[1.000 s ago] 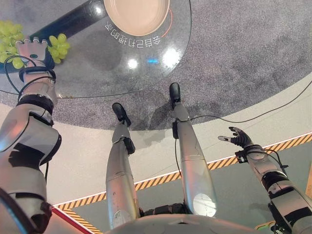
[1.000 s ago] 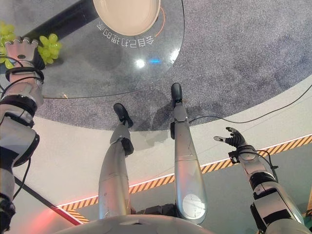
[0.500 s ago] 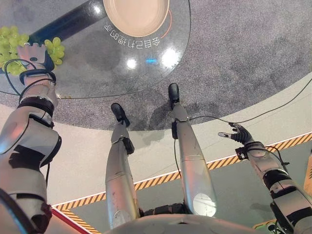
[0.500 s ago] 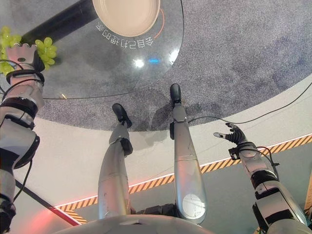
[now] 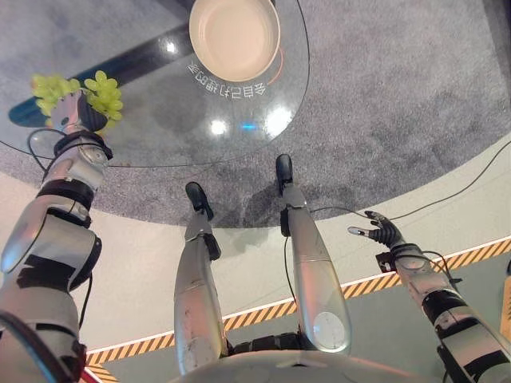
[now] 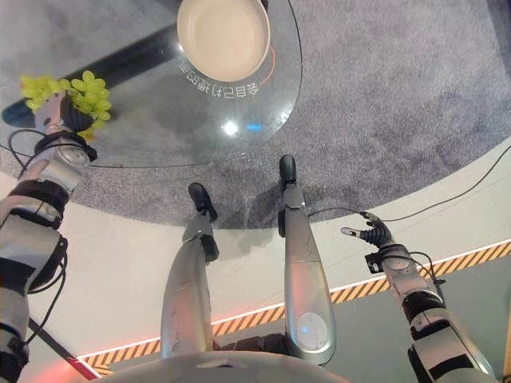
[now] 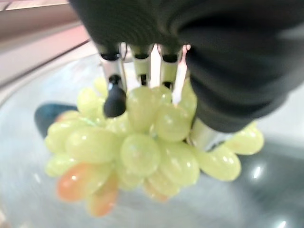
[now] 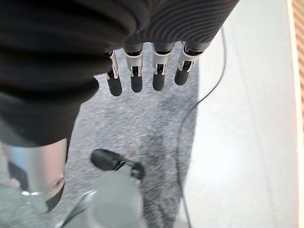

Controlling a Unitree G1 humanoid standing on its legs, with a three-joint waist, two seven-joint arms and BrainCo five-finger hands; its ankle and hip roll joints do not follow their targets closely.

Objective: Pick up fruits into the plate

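A bunch of green grapes is at the left edge of the round glass table. My left hand is shut on it; in the left wrist view its dark-tipped fingers curl into the grapes, a few of which are orange-tinted. The empty beige plate stands at the table's far side, well to the right of the grapes. My right hand hangs open, low on the right and away from the table, its fingers straight over the carpet.
Grey carpet lies under and around the glass table. Nearer me is a pale floor with a yellow-black striped line. A dark band shows through the glass between grapes and plate.
The whole view has shifted a little. My left hand has gone from lying flat over the grapes to closing round the bunch. My right hand has drifted slightly left.
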